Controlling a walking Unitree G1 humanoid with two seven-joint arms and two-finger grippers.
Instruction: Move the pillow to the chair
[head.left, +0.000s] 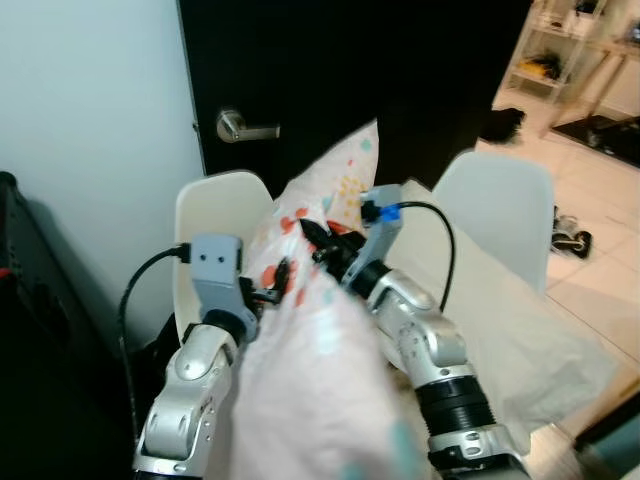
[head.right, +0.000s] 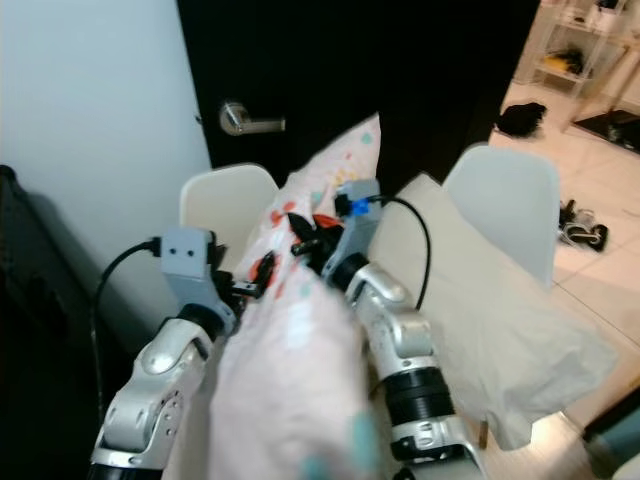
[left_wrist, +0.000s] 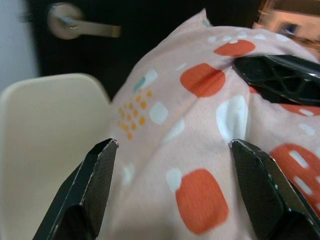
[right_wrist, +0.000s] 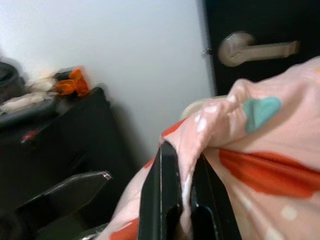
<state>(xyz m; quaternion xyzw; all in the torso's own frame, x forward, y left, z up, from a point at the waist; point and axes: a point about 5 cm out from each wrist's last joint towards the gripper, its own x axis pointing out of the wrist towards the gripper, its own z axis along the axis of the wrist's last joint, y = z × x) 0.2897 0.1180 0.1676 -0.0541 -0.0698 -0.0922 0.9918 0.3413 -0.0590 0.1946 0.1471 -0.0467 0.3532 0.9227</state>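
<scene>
Left eye view, blurry: pink spotted pillow (head.left: 320, 330), right gripper (head.left: 318, 243) jaws apparently pinching it.

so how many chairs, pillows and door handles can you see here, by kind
white moulded plastic chairs: 2, one behind the pillow, one behind the plain cream pillow
pink pillow with orange and white spots: 1
plain cream pillow: 1
silver lever door handle: 1
total: 5

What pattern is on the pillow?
Pale pink pillow with orange-red, white and teal blotches; clearest in the left wrist view.
</scene>
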